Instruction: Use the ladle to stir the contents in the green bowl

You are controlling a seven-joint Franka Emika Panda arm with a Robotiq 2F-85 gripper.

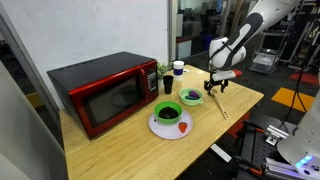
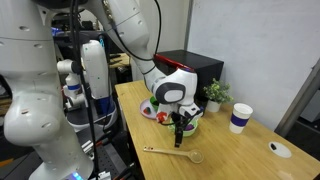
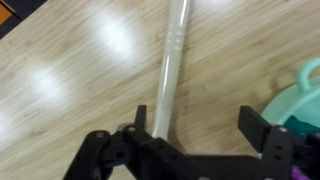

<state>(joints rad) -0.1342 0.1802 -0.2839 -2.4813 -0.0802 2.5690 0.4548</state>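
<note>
The ladle (image 1: 222, 108) is a thin pale stick lying flat on the wooden table, also seen in an exterior view (image 2: 172, 153). In the wrist view its handle (image 3: 170, 70) runs up from just beside my left finger. My gripper (image 3: 197, 120) is open and empty, low over the ladle's handle (image 1: 217, 85) (image 2: 180, 128). The dark green bowl (image 1: 168, 112) stands on a white plate (image 1: 170, 128) to the left of the gripper. A paler green bowl (image 1: 191, 97) sits close beside the gripper; its rim shows at the wrist view's right edge (image 3: 302, 92).
A red microwave (image 1: 105, 92) stands at the back of the table. A small potted plant (image 2: 212, 93) and a white cup with a dark band (image 2: 238, 117) stand behind the bowls. A small red item (image 1: 184, 127) lies on the plate. The table's front edge (image 1: 235, 120) is near the ladle.
</note>
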